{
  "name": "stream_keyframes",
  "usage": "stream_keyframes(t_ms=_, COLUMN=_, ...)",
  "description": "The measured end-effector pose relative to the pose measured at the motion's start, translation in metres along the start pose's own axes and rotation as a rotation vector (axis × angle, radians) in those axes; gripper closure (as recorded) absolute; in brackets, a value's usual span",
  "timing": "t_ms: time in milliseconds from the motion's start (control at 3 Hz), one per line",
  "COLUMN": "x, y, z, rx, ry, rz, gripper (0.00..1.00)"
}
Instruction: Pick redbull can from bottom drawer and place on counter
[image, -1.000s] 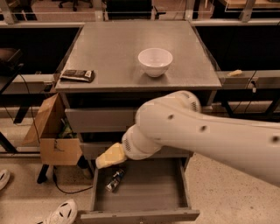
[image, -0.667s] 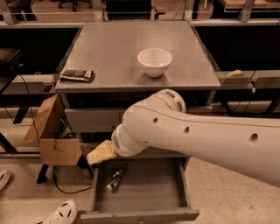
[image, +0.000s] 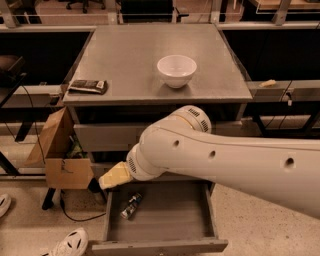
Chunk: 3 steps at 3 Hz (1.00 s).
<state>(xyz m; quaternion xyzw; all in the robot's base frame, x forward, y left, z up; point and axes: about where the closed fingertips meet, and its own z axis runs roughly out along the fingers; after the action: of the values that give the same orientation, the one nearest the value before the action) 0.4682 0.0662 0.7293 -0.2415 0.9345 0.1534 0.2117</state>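
Note:
The redbull can lies on its side in the open bottom drawer, near its left wall. The counter is the grey top of the cabinet above. My arm reaches across from the right, and my gripper sits at the end of the cream wrist, over the drawer's upper left corner, up and left of the can and apart from it.
A white bowl stands on the counter right of centre. A flat dark packet lies at the counter's left front edge. A cardboard box stands on the floor left of the drawers. Shoes are at the bottom left.
My arm has swung left and the wrist with the gripper has moved left, from above the can to the drawer's left edge. The can has not moved.

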Motion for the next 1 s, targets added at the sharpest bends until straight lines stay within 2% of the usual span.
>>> stream_keyframes(t_ms=333, x=0.011, y=0.002, z=0.042, rx=0.019, ry=0.023, rz=-0.044, gripper=0.0)
stream_keyframes(t_ms=667, x=0.037, y=-0.006, z=0.113, rx=0.06, ry=0.124, rz=-0.077, gripper=0.0)
stream_keyframes(t_ms=1000, x=0.066, y=-0.022, z=0.186, rx=0.127, ry=0.24, rz=-0.105, gripper=0.0)
